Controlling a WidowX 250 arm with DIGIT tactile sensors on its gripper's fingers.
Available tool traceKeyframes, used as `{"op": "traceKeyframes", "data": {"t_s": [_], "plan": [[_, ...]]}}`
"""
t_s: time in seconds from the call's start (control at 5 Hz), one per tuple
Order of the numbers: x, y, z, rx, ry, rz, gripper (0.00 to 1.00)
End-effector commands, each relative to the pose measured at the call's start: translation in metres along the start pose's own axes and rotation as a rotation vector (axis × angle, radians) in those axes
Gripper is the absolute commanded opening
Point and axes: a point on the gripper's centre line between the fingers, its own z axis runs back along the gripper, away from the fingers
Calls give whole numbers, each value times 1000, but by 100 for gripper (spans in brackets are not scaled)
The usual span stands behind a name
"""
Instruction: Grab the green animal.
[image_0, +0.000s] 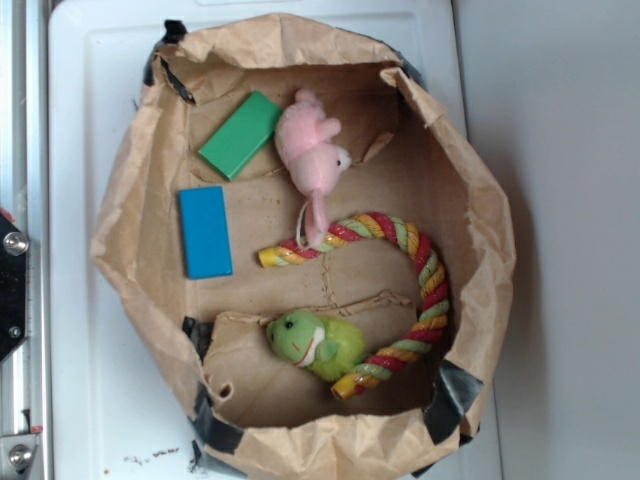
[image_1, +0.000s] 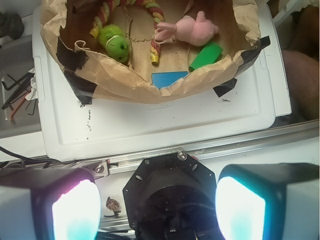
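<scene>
Your claw (image_1: 159, 210) shows in the wrist view with its two fingers (image_1: 75, 210) spread wide apart, glowing pads facing inward and nothing between them. The black wrist housing sits between the fingers. In the exterior view only a dark edge of your arm (image_0: 10, 285) shows at the left.

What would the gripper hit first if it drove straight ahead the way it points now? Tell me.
Judging from the wrist view, the open gripper aims at the metal rail and the white surface in front of the paper bag, not the green animal. Depth is unclear.
</scene>
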Motion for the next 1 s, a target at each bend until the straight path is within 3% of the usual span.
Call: {"op": "traceKeyframes", "data": {"t_s": [0.0, 0.6, 0.8], "plan": [[0, 0, 0, 0, 0, 0, 100], [109, -24, -25, -7, -34, 130, 100], [134, -16, -43, 1, -61, 82, 100]]}}
